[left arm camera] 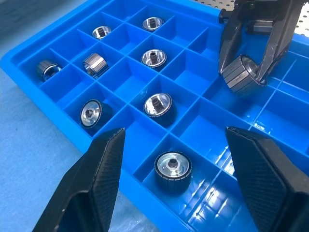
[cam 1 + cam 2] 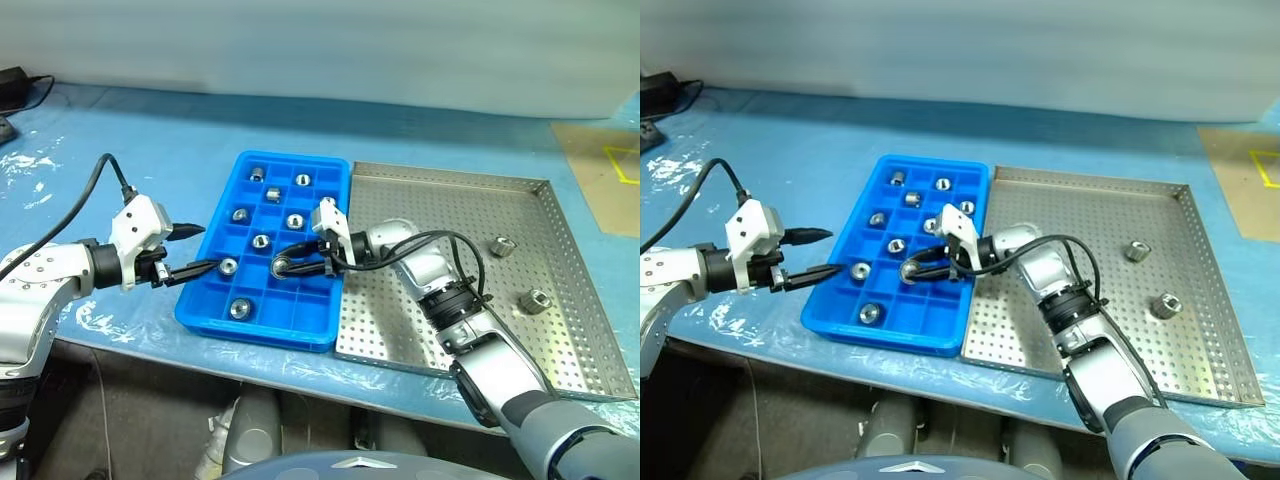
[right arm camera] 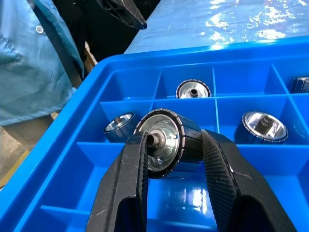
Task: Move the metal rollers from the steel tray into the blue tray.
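No legible text, label, brand, number or sign on anything in view.

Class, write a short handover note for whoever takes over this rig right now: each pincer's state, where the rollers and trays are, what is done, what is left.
Right pincer: shut on a metal roller, held over the blue tray, not yet released.
Left pincer: open, empty, at the blue tray's left edge.
Done: nine rollers sit in blue tray compartments, for example one near the front.
Left: drop the held roller into a free compartment, then fetch the two rollers still lying on the steel tray, toward its right side.
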Robot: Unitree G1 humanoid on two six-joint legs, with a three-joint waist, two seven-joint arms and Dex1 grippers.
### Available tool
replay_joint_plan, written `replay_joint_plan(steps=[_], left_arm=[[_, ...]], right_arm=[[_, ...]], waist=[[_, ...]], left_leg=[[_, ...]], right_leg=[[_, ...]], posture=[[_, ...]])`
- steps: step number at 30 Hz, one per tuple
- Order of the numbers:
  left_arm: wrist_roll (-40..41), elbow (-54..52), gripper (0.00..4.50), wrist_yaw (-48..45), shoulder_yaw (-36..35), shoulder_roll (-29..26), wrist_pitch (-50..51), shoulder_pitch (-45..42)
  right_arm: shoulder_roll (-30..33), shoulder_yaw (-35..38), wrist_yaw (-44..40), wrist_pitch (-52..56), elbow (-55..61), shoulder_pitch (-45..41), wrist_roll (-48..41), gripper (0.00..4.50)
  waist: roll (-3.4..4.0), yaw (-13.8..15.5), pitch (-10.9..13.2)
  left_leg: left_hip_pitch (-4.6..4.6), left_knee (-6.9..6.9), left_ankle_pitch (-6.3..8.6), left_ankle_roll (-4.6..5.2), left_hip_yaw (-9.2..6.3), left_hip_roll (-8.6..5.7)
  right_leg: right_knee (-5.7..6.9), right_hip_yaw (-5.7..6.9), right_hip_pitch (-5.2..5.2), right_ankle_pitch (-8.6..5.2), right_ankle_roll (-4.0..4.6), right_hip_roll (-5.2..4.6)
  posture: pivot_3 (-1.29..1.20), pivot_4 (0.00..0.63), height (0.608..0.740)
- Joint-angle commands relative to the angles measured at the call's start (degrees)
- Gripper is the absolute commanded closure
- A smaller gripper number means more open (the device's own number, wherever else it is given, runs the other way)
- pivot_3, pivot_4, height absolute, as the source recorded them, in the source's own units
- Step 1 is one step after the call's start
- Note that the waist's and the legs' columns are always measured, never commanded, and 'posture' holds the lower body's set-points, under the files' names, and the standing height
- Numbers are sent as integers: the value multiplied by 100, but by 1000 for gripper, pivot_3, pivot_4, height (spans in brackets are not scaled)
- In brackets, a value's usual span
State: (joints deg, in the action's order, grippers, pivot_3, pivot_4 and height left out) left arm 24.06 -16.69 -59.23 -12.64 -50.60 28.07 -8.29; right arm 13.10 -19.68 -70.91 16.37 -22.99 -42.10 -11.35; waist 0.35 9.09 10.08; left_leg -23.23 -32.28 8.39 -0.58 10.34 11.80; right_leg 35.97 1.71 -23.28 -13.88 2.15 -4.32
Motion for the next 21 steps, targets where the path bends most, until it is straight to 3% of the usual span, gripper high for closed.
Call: replay_joint_plan(steps=[1,4,8,15,21], left_arm=[[150,-173,1003,-10,55,-16,28,-149],[156,-155,1003,-48,139,-43,6,-172],[152,-80,1003,-84,243,-32,-41,-247],[98,263,1003,-271,668,123,-205,-735],[20,710,1003,-530,1277,591,-402,-1489]], right_arm=[[-67,57,84,-99,59,18,12,3274],[-14,59,97,-179,32,77,57,3274],[-10,85,428,-305,-104,66,261,2003],[122,362,596,-83,376,153,56,2003],[536,907,807,666,1527,358,-431,2003]], waist=[[0,-2,0],[-1,-8,-1],[-2,-19,-2],[-3,-19,-2],[-4,-77,-2]], left_leg=[[1,3,-2,-3,-1,0],[2,4,-3,-4,-1,0],[1,4,-3,-5,-1,0],[3,2,-6,-10,-3,-3],[1,0,-19,-31,-1,-4]], right_leg=[[1,0,-1,0,0,1],[0,0,-1,0,1,1],[-1,0,-1,0,1,1],[2,-3,6,0,0,0],[5,-6,2,1,-1,4]], posture=[[291,150,740],[281,150,740],[261,150,740],[187,150,740],[54,150,740]])
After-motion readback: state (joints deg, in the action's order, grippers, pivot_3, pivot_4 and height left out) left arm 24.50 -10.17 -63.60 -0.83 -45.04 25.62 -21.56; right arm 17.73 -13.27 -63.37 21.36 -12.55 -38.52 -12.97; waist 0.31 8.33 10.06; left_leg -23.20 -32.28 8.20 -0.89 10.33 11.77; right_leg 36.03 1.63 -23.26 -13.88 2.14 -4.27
